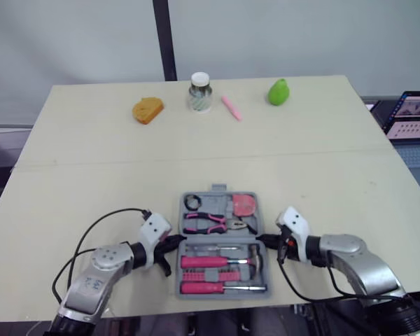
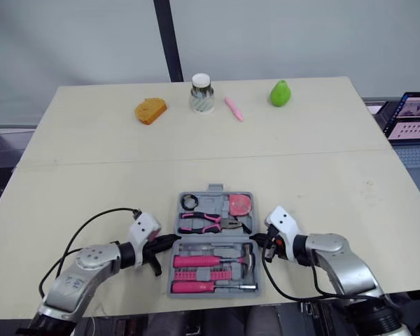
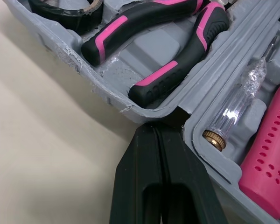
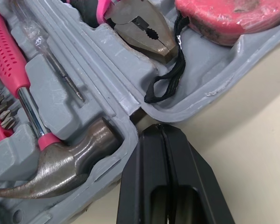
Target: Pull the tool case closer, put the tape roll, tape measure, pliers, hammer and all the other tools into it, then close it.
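From my head, the open tool case (image 1: 224, 294) lies at the table's (image 1: 322, 168) six o'clock, left pincer (image 1: 175, 242) at its nine, right pincer (image 1: 263, 240) at three; left wrist, then right wrist, show each pincer closed, tips at the case's hinge notch.

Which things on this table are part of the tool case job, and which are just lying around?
Job: tool case, open, holding tape roll, pliers, tape measure, hammer, pink-handled screwdriver.

Lying about: orange chunk, white-lidded jar, pink pen, green pear-shaped thing, all along the far edge; laptop beyond the table's right side.
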`<state>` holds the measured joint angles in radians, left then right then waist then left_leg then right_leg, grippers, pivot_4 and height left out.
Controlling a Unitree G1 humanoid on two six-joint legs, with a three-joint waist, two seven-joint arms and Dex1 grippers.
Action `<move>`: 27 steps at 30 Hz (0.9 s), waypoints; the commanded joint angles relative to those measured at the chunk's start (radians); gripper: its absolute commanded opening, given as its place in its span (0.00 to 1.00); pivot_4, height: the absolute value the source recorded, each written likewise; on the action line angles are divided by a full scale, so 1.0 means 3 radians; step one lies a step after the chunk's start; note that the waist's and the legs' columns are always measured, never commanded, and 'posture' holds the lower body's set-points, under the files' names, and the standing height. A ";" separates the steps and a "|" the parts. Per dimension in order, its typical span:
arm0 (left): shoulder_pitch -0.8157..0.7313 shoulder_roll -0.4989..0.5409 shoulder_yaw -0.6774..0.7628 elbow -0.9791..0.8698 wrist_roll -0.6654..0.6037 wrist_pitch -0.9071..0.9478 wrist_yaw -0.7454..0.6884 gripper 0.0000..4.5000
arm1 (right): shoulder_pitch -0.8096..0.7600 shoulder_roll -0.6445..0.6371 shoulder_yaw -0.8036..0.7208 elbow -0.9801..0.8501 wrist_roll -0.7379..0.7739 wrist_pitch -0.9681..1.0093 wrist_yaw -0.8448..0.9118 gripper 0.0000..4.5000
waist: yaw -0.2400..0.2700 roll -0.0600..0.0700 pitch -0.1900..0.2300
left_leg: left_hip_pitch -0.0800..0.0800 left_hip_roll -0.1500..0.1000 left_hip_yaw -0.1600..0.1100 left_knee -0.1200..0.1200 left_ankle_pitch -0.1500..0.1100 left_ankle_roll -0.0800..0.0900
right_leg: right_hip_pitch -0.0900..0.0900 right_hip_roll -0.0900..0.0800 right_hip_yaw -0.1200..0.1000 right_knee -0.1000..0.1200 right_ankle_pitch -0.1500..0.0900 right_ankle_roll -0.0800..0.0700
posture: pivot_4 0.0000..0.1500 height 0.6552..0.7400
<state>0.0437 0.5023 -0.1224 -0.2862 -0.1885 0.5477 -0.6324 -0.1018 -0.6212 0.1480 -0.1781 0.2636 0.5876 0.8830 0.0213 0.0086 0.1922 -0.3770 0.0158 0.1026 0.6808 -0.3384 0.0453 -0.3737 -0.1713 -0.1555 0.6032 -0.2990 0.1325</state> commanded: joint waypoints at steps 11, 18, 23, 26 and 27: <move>0.0254 0.0081 -0.0012 -0.0106 -0.0054 0.0092 -0.0058 0.00 | 0.0045 -0.0026 0.0120 -0.0170 0.0059 -0.0014 0.0144 0.01 | -0.0002 0.0004 -0.0004 | 0.0001 0.0002 0.0000 0.0000 -0.0001 -0.0001 | -0.0001 0.0001 0.0000 0.0000 -0.0001 -0.0002 | 1.00 1.00; 0.0275 0.0100 -0.0015 -0.0113 -0.0065 0.0107 -0.0062 0.00 | 0.0038 -0.0041 0.0139 -0.0145 0.0044 -0.0028 0.0172 0.01 | -0.0004 0.0004 -0.0004 | 0.0001 0.0003 0.0000 0.0000 -0.0002 -0.0002 | -0.0001 0.0001 0.0000 -0.0001 -0.0002 -0.0003 | 1.00 1.00; 0.0284 0.0095 -0.0029 -0.0127 -0.0081 0.0112 -0.0058 0.00 | 0.0041 -0.0038 0.0147 -0.0145 0.0043 -0.0031 0.0164 0.01 | -0.0006 0.0004 -0.0004 | 0.0001 0.0004 0.0001 -0.0001 -0.0002 -0.0003 | -0.0001 0.0002 0.0000 -0.0001 -0.0002 -0.0004 | 1.00 1.00; 0.0304 0.0100 -0.0036 -0.0142 -0.0098 0.0131 -0.0064 0.00 | 0.0058 -0.0041 0.0149 -0.0155 0.0043 -0.0032 0.0159 0.01 | -0.0006 0.0004 -0.0004 | 0.0001 0.0004 0.0001 -0.0001 -0.0002 -0.0003 | -0.0001 0.0002 -0.0001 -0.0002 -0.0002 -0.0004 | 1.00 1.00; 0.0311 0.0103 -0.0038 -0.0151 -0.0105 0.0138 -0.0069 0.00 | 0.0063 -0.0042 0.0150 -0.0157 0.0042 -0.0034 0.0158 0.01 | -0.0007 0.0004 -0.0004 | 0.0001 0.0004 0.0001 -0.0001 -0.0002 -0.0003 | -0.0001 0.0002 -0.0001 -0.0002 -0.0002 -0.0004 | 1.00 1.00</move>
<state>0.1023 0.5245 -0.1007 -0.3278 -0.2144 0.5642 -0.6362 -0.0968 -0.6290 0.1684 -0.1907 0.2638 0.5868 0.9031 0.0194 0.0098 0.1909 -0.3767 0.0171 0.1029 0.6805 -0.3391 0.0442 -0.3742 -0.1706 -0.1557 0.6028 -0.2997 0.1313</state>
